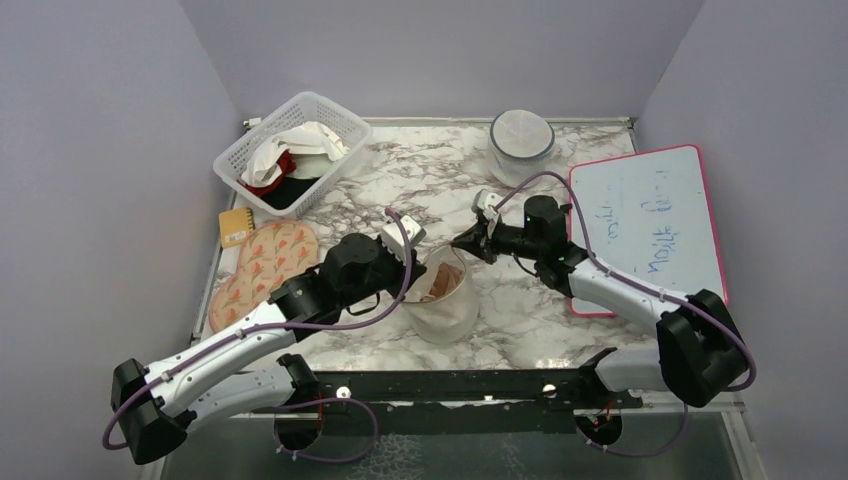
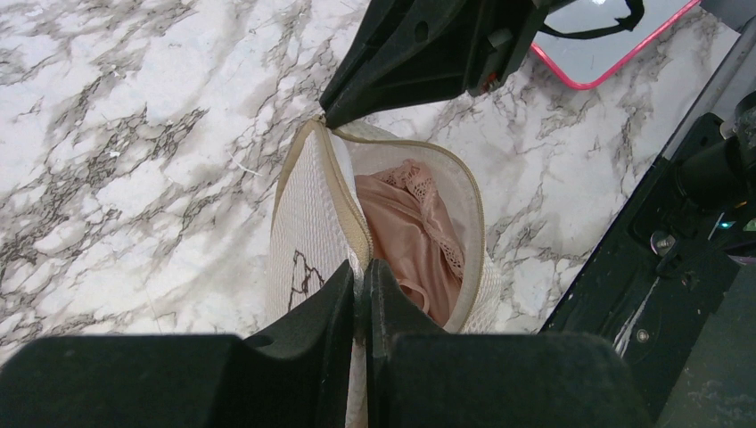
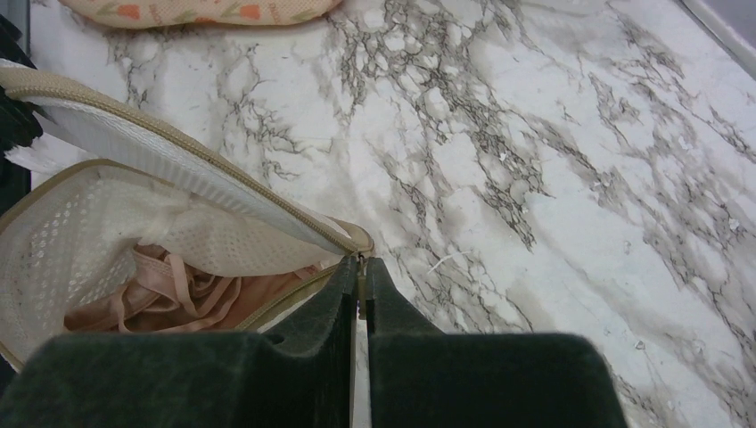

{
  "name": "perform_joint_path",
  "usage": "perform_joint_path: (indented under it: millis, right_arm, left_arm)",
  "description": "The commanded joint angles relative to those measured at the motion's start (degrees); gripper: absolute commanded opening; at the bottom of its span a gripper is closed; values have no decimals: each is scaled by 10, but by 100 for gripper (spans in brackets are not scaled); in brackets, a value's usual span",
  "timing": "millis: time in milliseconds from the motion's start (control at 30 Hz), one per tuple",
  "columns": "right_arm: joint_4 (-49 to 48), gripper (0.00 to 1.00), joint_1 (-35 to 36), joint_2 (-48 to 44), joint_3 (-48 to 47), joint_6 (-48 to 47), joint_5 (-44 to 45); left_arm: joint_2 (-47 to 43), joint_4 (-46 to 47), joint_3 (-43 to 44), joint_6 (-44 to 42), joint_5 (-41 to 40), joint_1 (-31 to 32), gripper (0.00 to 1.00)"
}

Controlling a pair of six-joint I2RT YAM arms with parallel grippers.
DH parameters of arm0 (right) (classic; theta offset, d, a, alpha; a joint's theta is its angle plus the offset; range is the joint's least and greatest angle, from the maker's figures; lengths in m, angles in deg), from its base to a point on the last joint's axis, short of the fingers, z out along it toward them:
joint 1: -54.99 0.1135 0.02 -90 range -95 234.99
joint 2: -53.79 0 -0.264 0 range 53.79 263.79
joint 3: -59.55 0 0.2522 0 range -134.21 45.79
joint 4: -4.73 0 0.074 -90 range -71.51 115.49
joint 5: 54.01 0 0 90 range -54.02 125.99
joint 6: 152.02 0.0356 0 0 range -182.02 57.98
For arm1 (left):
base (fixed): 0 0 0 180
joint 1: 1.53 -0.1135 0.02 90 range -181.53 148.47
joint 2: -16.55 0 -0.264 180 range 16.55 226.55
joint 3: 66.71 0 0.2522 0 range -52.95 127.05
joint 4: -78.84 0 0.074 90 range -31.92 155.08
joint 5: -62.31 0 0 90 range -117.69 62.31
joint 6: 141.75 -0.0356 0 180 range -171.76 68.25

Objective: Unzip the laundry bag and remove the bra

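The cream mesh laundry bag (image 1: 441,303) stands in the middle of the marble table, its zip open along the top. The pale pink bra (image 1: 442,283) lies inside and shows in the left wrist view (image 2: 410,232) and the right wrist view (image 3: 178,299). My left gripper (image 1: 412,262) is shut on the bag's rim (image 2: 332,192) at its left side. My right gripper (image 1: 462,243) is shut on the zipper pull (image 3: 361,283) at the bag's far right end. The bag's black drawing (image 2: 301,275) faces the back.
A white basket (image 1: 292,152) with white, red and black clothes stands at the back left. A greyish-white round pod (image 1: 520,137) stands at the back. A pink-rimmed whiteboard (image 1: 645,222) lies at the right. A patterned oven mitt (image 1: 262,265) and a yellow notebook (image 1: 235,226) lie at the left.
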Motion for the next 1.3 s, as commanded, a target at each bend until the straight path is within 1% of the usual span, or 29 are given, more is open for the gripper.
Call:
perform_joint_path:
  millis: [0, 133, 267, 333, 400, 533, 567, 633, 700, 867, 967, 1033, 1100, 1233, 1267]
  right_arm:
    - [64, 1, -16, 5, -37, -65, -9]
    - [91, 1, -16, -21, -34, -76, -43]
    - [108, 1, -16, -48, -28, -73, -58]
    - [116, 1, -16, -58, -28, -69, -71]
    - [123, 1, -16, -68, -30, -65, -80]
    - [135, 1, -16, -81, -34, -59, -91]
    - [139, 1, -15, -83, -37, -59, -96]
    - [147, 1, -15, -83, -41, -59, -103]
    - [151, 1, -15, -83, -44, -58, -110]
    - [151, 1, -13, -90, -43, -51, -119]
    - [155, 1, -12, -96, -39, -54, -115]
    - [162, 1, -13, -100, -40, -60, -107]
    - [167, 2, -12, -103, -39, -67, -101]
    - [166, 1, -13, -108, -35, -71, -93]
    - [164, 1, -12, -108, -34, -71, -92]
  left_arm:
    - [-32, -7, -11, 4, -11, 2, 0]
    - [-14, -7, -15, 7, -11, 2, 0]
    - [20, -7, -2, 11, -13, 2, 0]
    - [42, -7, 10, 13, -8, 2, 3]
    - [64, -8, 22, 13, -5, 2, 10]
    - [92, -4, 39, 23, -21, 2, 37]
    - [95, 0, 42, 25, -26, 2, 42]
    - [104, 12, 47, 23, -26, 2, 48]
    - [114, 25, 51, 21, -28, 2, 51]
    - [157, 49, 71, 9, -24, 2, 51]
    - [185, 48, 90, 0, -16, 2, 46]
    - [193, 45, 98, -9, -10, 2, 40]
    - [188, 42, 99, -16, -7, 3, 31]
    - [147, 41, 86, -34, -8, 3, 10]
    - [134, 39, 82, -38, -7, 3, 7]
